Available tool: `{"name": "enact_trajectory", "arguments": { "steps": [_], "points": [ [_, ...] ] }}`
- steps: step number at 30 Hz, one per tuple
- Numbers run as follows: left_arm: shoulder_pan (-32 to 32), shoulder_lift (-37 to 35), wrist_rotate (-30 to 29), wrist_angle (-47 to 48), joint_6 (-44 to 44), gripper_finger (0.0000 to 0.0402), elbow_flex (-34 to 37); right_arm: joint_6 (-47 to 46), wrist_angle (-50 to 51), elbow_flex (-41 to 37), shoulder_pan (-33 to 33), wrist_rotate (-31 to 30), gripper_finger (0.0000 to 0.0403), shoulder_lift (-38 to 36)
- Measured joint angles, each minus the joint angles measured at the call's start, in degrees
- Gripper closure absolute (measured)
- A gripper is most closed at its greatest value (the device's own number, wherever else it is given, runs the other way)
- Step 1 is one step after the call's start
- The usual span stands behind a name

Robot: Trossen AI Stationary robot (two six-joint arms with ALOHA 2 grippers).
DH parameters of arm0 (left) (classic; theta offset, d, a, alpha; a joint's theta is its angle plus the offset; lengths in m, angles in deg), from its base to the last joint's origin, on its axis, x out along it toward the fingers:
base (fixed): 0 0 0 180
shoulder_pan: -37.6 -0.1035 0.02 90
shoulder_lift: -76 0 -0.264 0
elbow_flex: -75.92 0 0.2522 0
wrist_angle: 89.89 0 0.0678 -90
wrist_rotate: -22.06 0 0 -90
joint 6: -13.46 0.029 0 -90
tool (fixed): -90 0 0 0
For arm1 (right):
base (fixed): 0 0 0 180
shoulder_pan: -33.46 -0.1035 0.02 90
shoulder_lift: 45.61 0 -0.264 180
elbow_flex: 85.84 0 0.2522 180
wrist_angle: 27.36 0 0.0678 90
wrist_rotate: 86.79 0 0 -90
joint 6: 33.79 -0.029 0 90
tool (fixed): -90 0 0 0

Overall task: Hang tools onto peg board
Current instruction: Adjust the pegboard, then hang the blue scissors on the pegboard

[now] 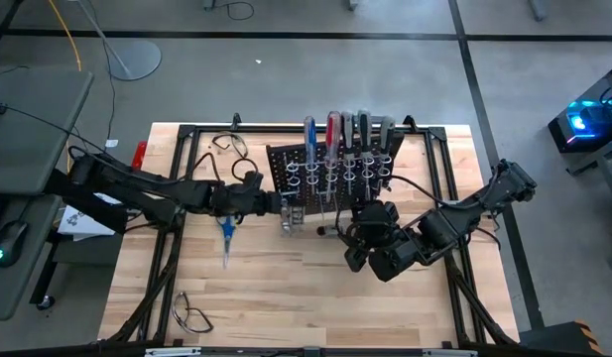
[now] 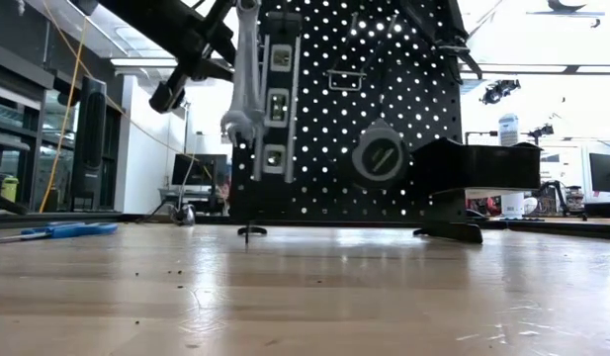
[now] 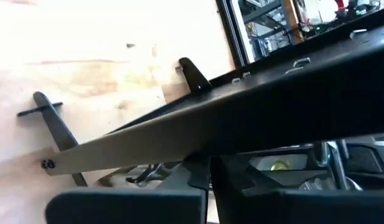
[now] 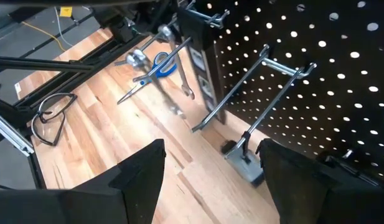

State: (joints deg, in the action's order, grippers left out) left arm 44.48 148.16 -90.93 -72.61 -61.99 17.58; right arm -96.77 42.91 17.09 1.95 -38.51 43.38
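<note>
Fingers of the left gripper (image 1: pixel 283 204) are closed at the peg board's (image 1: pixel 286 164) near edge; a silver wrench (image 2: pixel 247 74) hangs just at them in the low view, but whether it is pinched between them cannot be told. Fingers of the right gripper (image 4: pixel 207 171) are held wide apart with nothing between them, two broad matte black pads being seen in the right wrist view, one on each side. Just ahead of these pads the peg board stands upright: a flat black panel punched with a regular grid of round holes, carried on black feet on the pale wooden table (image 1: pixel 286 288). Thin bright metal hooks project from the panel above the pads. From above, five screwdrivers are counted standing in the silver rings on top of the board: one blue-handled (image 1: pixel 309 132), one red-handled (image 1: pixel 332 129), three grey or black (image 1: pixel 363 127). Beyond the right pads, and below the left fingers, one pair of blue-handled scissors (image 1: pixel 226 232) lies flat on the wood. Two pairs of clear safety glasses are noted, one (image 1: pixel 229 145) behind the left fingers, one (image 1: pixel 189 314) at the table's front edge.
</note>
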Motion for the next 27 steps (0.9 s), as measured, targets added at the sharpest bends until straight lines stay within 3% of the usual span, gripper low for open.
{"name": "enact_trajectory", "arguments": {
  "steps": [19,27],
  "points": [
    [-9.4,-0.1,3.5,0.1,8.2,0.0401,0.0,0.0,-0.2,0.0,0.0,0.2,0.0151,0.0],
    [-8.9,-0.2,7.9,1.0,8.9,0.0401,0.0,0.0,-0.2,0.0,0.0,0.2,0.0151,0.0]
  ]
}}
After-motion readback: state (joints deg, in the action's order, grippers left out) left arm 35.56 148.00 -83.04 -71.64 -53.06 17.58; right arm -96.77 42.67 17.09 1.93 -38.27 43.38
